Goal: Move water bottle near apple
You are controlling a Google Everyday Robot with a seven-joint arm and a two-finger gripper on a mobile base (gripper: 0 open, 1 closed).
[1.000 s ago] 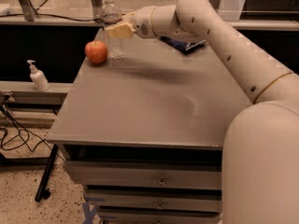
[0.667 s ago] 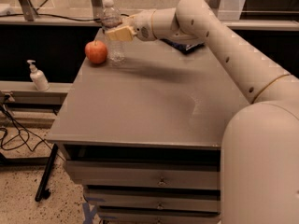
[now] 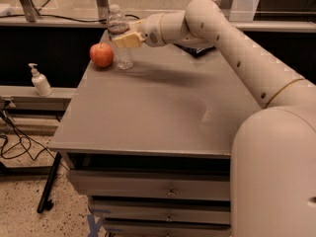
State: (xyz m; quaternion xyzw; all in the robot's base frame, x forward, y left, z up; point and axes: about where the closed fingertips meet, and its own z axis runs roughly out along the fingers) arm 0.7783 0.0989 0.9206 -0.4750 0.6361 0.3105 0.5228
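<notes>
The water bottle (image 3: 123,57), clear with a white cap, stands upright at the far left corner of the grey table (image 3: 148,112). The red-orange apple (image 3: 101,55) sits just to its left, a small gap apart. My gripper (image 3: 126,39) reaches in from the right, and its pale yellow fingers (image 3: 129,39) are opening around the bottle's middle, over the label band. The bottle's base is at or just above the tabletop.
A white pump dispenser (image 3: 39,80) stands on a low ledge left of the table. A dark flat object (image 3: 198,48) lies on the table behind my arm. Drawers (image 3: 168,191) are below the tabletop. Cables (image 3: 12,147) lie on the floor at left.
The gripper and the bottle have come down slightly. The apple has not moved.
</notes>
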